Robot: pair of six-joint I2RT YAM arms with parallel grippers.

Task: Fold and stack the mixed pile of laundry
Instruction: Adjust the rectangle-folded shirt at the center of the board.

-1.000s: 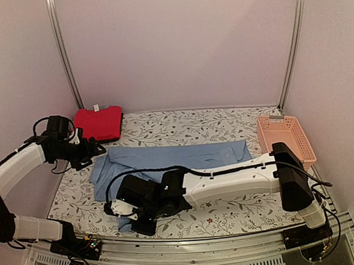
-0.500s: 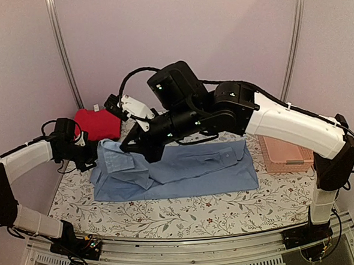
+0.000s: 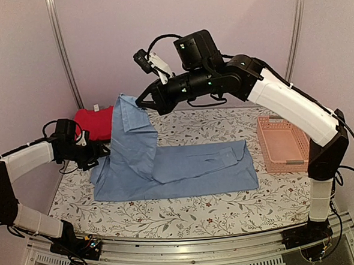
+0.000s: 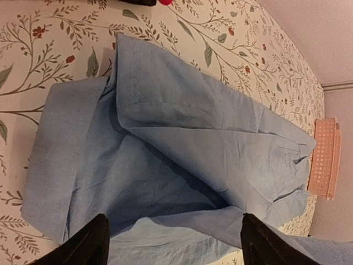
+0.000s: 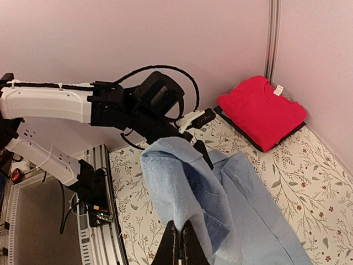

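Observation:
The light blue shirt (image 3: 191,167) lies spread across the middle of the table, with its left part pulled up into a hanging sheet (image 3: 132,132). My right gripper (image 3: 143,103) is shut on that raised edge, high above the table's far left. In the right wrist view the closed gripper (image 5: 180,243) pinches the blue cloth (image 5: 187,187). My left gripper (image 3: 100,150) is low at the shirt's left edge. In the left wrist view its fingers (image 4: 88,243) stand wide apart with blue cloth (image 4: 182,165) between and beyond them. The red garment (image 3: 96,122) lies folded at the far left corner.
A pink slatted basket (image 3: 284,141) stands at the right side of the table and also shows in the left wrist view (image 4: 325,157). The floral tablecloth (image 3: 200,212) covers the table. Metal frame posts (image 3: 63,52) and walls close in the back.
My right arm has swung from low at the shirt's near left corner up to the far left and lifted the shirt's left part into the air. My left gripper has stayed at the shirt's left edge.

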